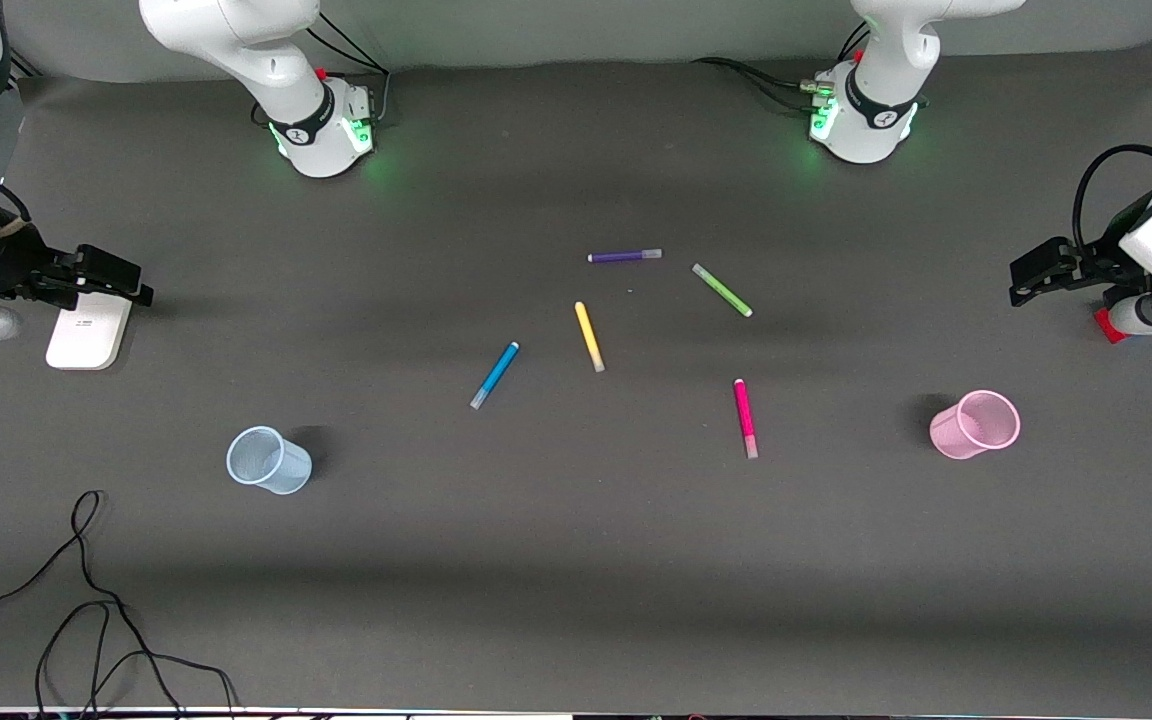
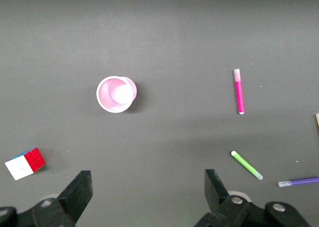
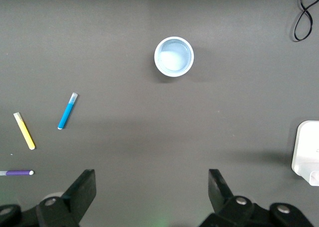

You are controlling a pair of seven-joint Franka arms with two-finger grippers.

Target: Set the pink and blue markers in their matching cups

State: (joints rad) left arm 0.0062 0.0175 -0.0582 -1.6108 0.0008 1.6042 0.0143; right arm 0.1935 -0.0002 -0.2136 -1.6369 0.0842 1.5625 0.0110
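The blue marker [image 1: 494,375] and the pink marker [image 1: 744,418] lie flat on the dark table near its middle. The pale blue cup [image 1: 268,461] stands toward the right arm's end, the pink cup [image 1: 976,424] toward the left arm's end. My right gripper [image 1: 141,292] is open and empty, high over its end of the table; its view shows the blue cup [image 3: 173,56] and blue marker [image 3: 67,111]. My left gripper [image 1: 1018,285] is open and empty, high over its end; its view shows the pink cup [image 2: 115,94] and pink marker [image 2: 239,91].
Purple [image 1: 624,256], green [image 1: 722,290] and yellow [image 1: 589,337] markers lie farther from the camera than the task markers. A white device [image 1: 88,330] lies under the right gripper. A red, white and blue cube [image 2: 25,163] lies near the left gripper. A black cable [image 1: 86,600] lies at the near edge.
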